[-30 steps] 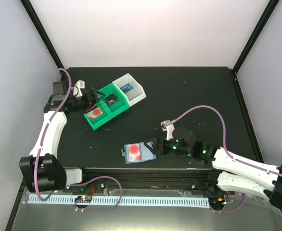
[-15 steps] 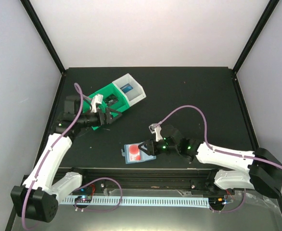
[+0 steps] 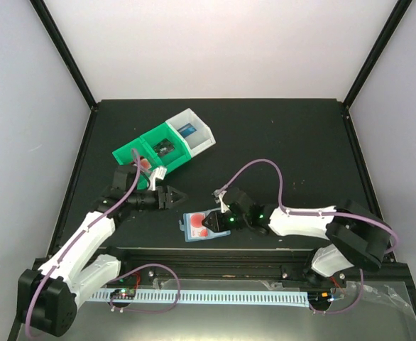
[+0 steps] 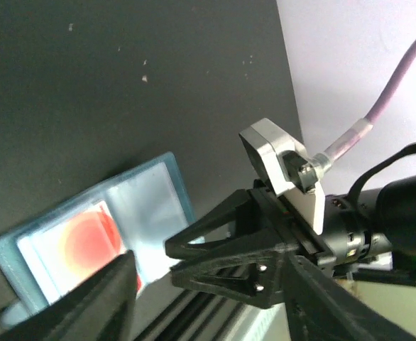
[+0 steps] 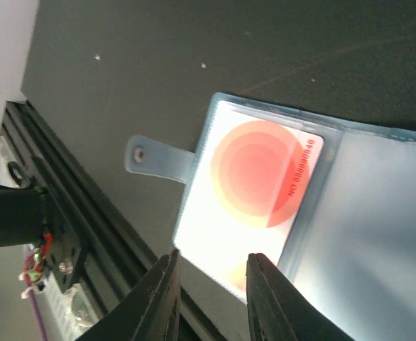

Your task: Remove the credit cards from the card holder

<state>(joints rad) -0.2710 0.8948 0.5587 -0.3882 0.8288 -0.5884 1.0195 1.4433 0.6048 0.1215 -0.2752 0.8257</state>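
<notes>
The card holder [image 3: 187, 234] lies open near the table's front edge, pale blue with a snap tab [image 5: 155, 155]. One of the credit cards [image 5: 265, 170], white with a round red mark, sits in its left panel; the right panel [image 5: 378, 213] looks empty. My right gripper [image 3: 209, 222] hovers over the holder, its jaws narrowed but apart, straddling the near edge of the card panel [image 5: 211, 259]. My left gripper [image 3: 178, 195] is open just left of the holder, pointing at it. In the left wrist view the holder [image 4: 148, 195] and the right gripper [image 4: 171, 257] lie ahead of my wide fingers [image 4: 101, 298].
A green bin [image 3: 126, 153] at the back left holds a red card [image 3: 145, 163] and a black card [image 3: 164, 148]. The white bin [image 3: 202, 135] joined to it holds a blue card [image 3: 188, 130]. The table's front rail [image 3: 215, 252] runs just below the holder.
My left arm swung from the green bin down toward the holder. My right gripper slid left over the holder and its jaws narrowed. The holder has not moved.
</notes>
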